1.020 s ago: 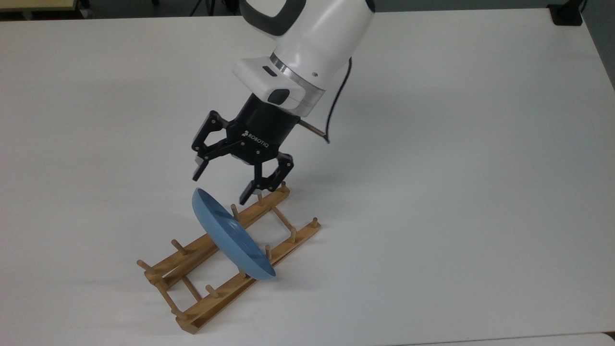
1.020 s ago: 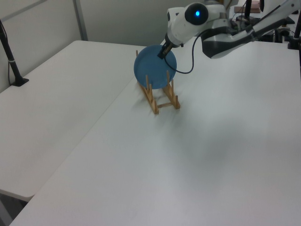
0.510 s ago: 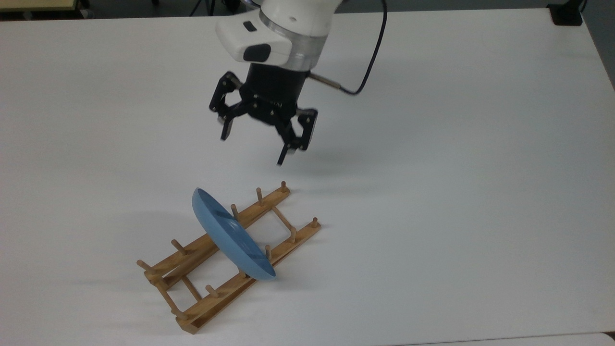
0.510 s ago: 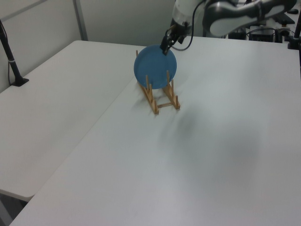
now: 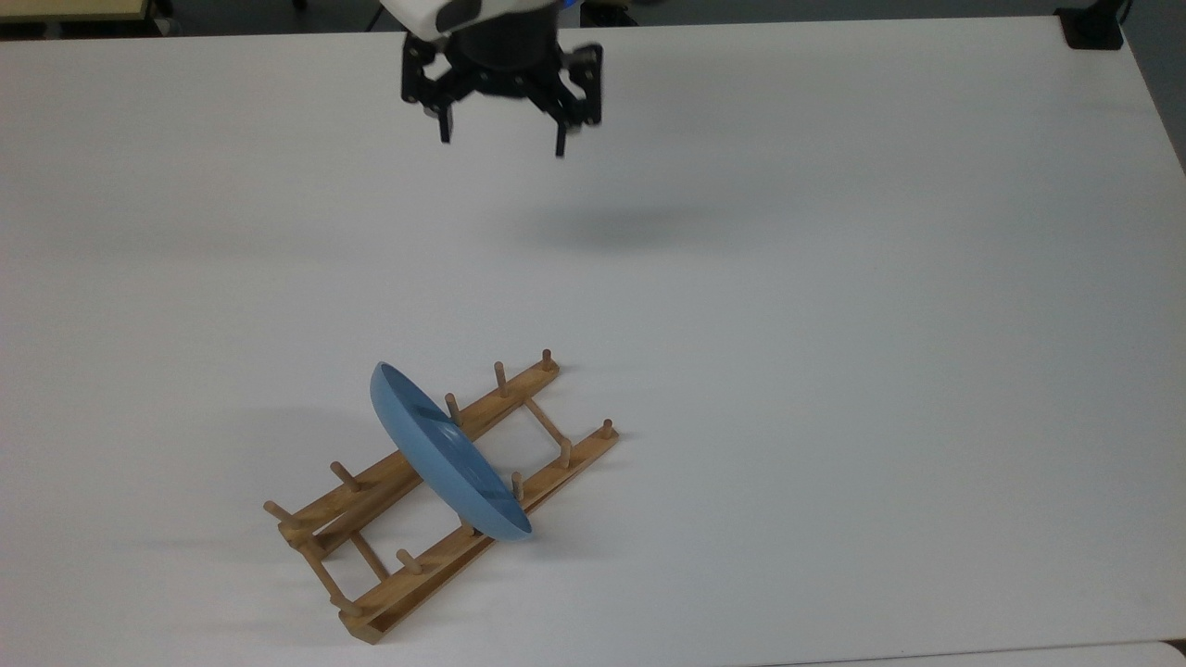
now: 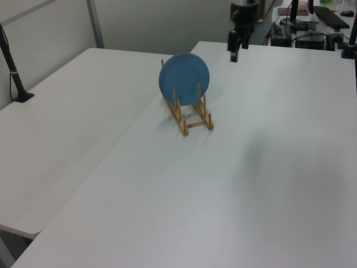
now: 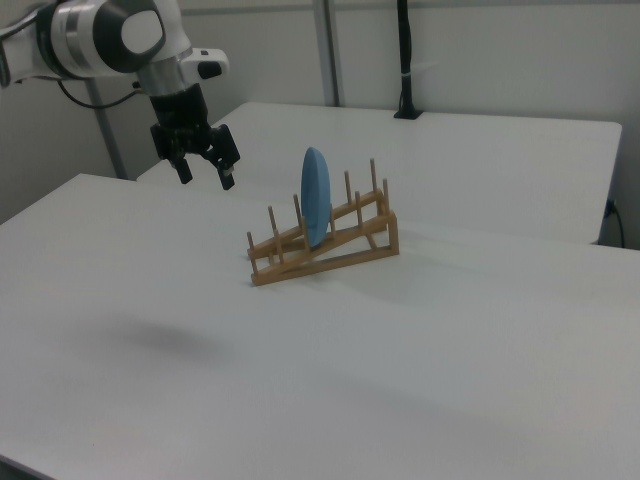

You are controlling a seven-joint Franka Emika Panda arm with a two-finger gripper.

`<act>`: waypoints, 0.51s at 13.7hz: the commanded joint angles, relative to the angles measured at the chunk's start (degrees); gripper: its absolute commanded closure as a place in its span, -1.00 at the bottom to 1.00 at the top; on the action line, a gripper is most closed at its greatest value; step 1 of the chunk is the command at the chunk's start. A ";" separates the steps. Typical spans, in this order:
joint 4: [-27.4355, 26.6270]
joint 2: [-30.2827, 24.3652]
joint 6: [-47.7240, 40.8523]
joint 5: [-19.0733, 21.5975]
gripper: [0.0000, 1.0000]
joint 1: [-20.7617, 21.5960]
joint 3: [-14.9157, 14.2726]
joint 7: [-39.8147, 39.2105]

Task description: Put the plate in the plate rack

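Near the front edge of the white bench point(image 5: 834, 278), as the top view shows it, the plate rack point(image 5: 435, 500) lies at a slant with the blue plate point(image 5: 449, 459) standing on edge across both rails, slotted between pegs about midway along. In the right view the plate point(image 7: 316, 197) stands nearly upright in the rack point(image 7: 325, 240). Toward the far edge, the hand point(image 5: 500, 144) hangs above the bench, fingers spread and pointing down, holding nothing, well apart from the rack.
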 commanded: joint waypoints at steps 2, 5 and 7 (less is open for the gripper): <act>-9.38 -8.99 -3.83 1.79 -1.00 -0.84 -0.46 -5.28; -8.69 -8.73 -3.93 1.27 -1.00 -1.54 -0.47 -5.28; -8.68 -8.64 -4.19 1.26 -1.00 -1.54 -0.55 -5.28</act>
